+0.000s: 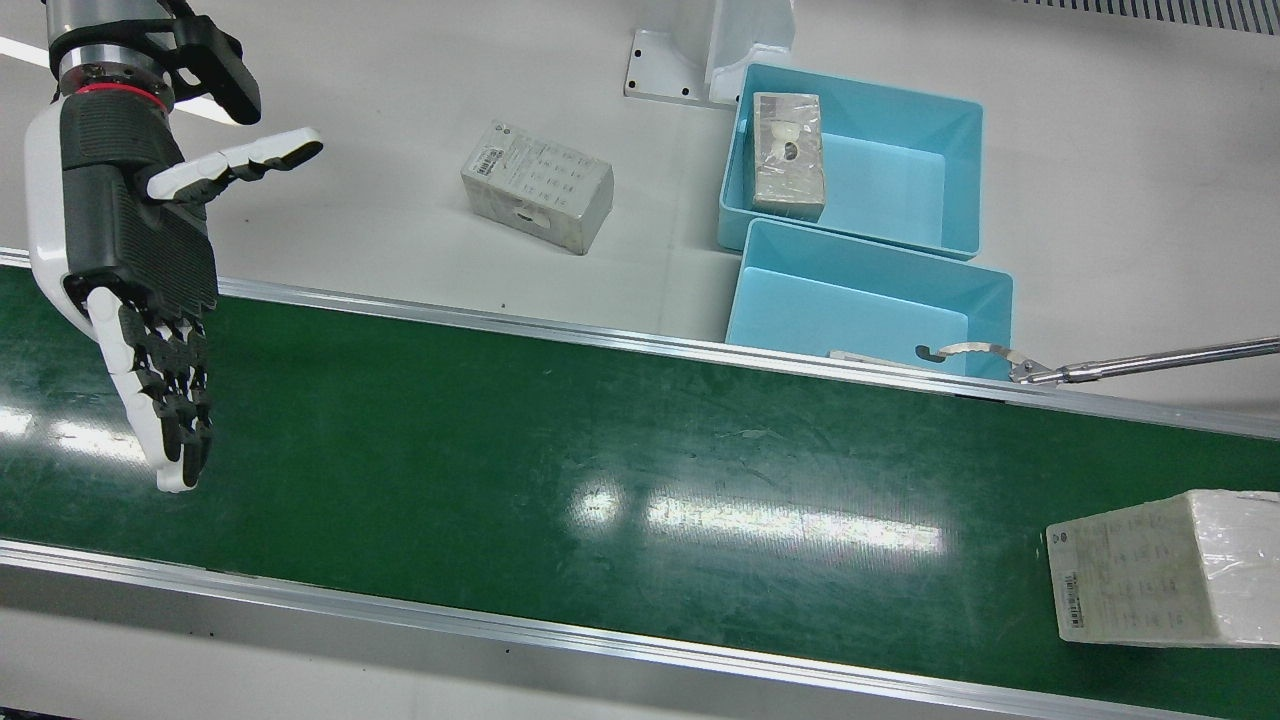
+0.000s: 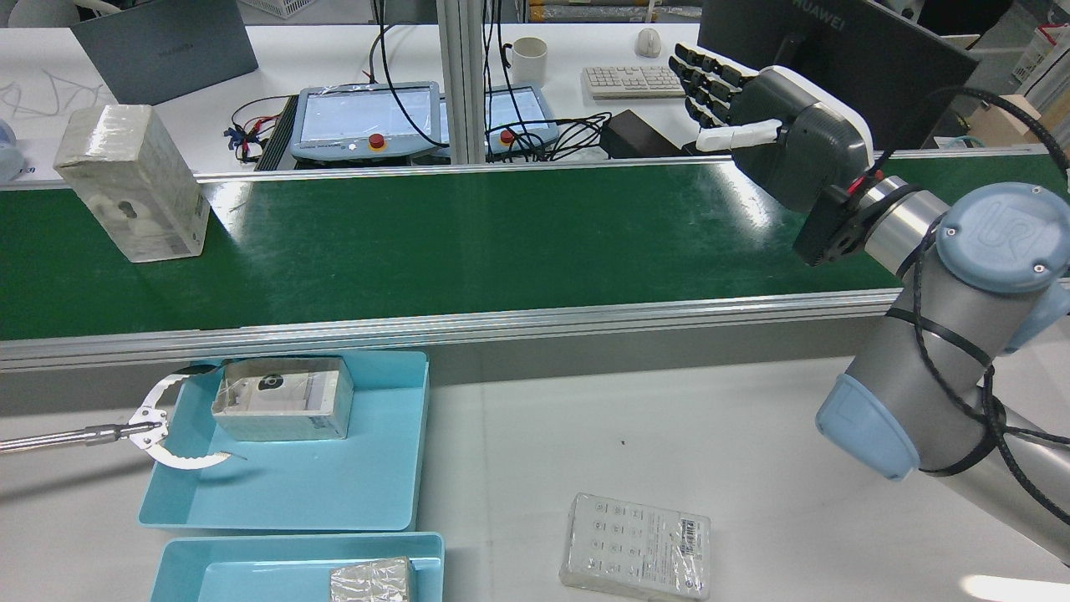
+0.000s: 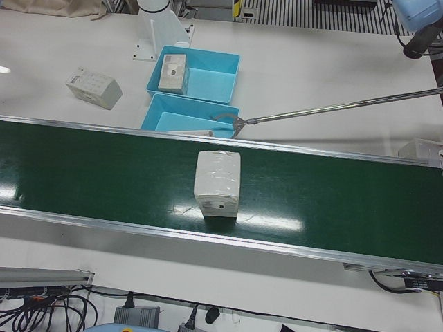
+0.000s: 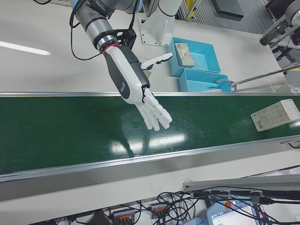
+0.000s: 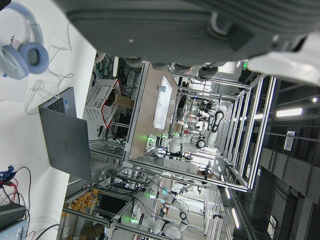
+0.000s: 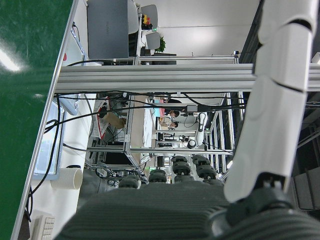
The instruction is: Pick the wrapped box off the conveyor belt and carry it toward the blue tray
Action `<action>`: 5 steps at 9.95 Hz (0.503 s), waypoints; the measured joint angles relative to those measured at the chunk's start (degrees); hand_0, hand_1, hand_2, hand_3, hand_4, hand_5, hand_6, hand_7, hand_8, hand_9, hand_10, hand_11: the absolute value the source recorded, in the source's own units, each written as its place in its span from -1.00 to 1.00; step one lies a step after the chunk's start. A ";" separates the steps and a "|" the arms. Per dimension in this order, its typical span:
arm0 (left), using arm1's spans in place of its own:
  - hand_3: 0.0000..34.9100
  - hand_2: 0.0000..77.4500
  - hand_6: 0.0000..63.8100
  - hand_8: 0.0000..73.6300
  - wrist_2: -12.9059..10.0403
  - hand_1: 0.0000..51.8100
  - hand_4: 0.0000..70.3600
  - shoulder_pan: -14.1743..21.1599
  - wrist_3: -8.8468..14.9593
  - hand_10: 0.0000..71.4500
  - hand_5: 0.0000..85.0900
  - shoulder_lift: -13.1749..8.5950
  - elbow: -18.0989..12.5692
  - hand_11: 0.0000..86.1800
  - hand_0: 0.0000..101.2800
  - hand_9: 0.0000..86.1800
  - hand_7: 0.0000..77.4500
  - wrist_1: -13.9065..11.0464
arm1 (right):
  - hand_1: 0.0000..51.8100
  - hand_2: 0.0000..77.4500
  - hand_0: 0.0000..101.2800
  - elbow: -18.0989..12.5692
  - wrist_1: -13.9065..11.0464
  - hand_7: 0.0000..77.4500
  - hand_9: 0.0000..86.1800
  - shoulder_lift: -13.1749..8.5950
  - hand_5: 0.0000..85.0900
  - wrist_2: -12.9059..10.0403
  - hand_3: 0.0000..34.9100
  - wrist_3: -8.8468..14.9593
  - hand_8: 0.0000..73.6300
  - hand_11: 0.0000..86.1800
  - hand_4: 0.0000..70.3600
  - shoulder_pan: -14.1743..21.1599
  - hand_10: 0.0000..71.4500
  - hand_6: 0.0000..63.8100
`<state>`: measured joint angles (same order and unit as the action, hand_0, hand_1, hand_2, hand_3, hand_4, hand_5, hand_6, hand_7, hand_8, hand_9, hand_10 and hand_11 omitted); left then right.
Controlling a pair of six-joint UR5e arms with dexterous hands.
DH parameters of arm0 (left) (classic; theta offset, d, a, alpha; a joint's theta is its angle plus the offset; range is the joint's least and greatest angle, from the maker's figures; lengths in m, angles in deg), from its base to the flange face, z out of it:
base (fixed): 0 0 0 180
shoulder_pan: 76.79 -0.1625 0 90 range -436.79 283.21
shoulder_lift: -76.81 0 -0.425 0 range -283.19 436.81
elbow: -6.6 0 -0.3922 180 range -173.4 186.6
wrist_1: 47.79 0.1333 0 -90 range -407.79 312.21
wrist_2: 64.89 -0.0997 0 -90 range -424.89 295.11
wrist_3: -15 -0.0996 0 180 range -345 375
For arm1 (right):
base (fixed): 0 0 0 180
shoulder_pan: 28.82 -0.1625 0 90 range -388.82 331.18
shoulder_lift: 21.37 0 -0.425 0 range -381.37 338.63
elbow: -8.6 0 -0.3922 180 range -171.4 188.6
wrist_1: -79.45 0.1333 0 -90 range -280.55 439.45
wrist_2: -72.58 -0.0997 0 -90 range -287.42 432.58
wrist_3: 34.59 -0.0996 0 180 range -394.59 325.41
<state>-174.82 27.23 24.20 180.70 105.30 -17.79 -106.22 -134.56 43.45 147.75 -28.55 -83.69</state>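
The wrapped box (image 1: 1160, 580) stands on the green conveyor belt (image 1: 600, 450), at the right end in the front view and at the far left (image 2: 134, 184) in the rear view. My right hand (image 1: 130, 280) hovers open, palm sideways, over the opposite end of the belt, far from the box. In the rear view that hand (image 2: 769, 125) is on the right. Two blue trays (image 1: 900, 180) (image 1: 850, 300) sit beside the belt. My left hand (image 5: 175, 25) shows only as a palm edge in its own view, holding nothing.
A metal reacher pole (image 1: 1150, 362) ends in a claw (image 2: 171, 426) over the tray nearest the belt, beside a wrapped box (image 2: 284, 400) inside it. The other tray holds another box (image 1: 788, 155). A loose box (image 1: 538, 185) lies on the white table.
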 joint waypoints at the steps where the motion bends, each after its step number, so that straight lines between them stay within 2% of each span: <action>1: -1.00 -0.97 -1.00 -1.00 0.00 -1.00 -1.00 0.00 0.00 -1.00 -0.97 0.00 0.00 -1.00 -1.00 -1.00 -1.00 0.00 | -0.60 -0.82 -0.09 0.09 0.00 -0.99 -0.97 -0.08 -0.88 -0.01 -0.76 0.04 -0.96 -0.97 -0.91 0.07 -0.98 -1.00; 5: -1.00 -0.99 -1.00 -1.00 0.00 -1.00 -1.00 0.00 0.00 -1.00 -0.97 0.00 0.00 -1.00 -1.00 -1.00 -1.00 0.00 | -0.60 -0.79 -0.09 0.74 0.10 -0.99 -0.97 -0.81 -0.86 -0.04 -0.72 -0.11 -0.96 -0.97 -0.91 0.40 -1.00 -1.00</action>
<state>-174.82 27.23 24.20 180.70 105.30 -17.79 -105.48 -134.46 42.64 147.71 -28.66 -83.29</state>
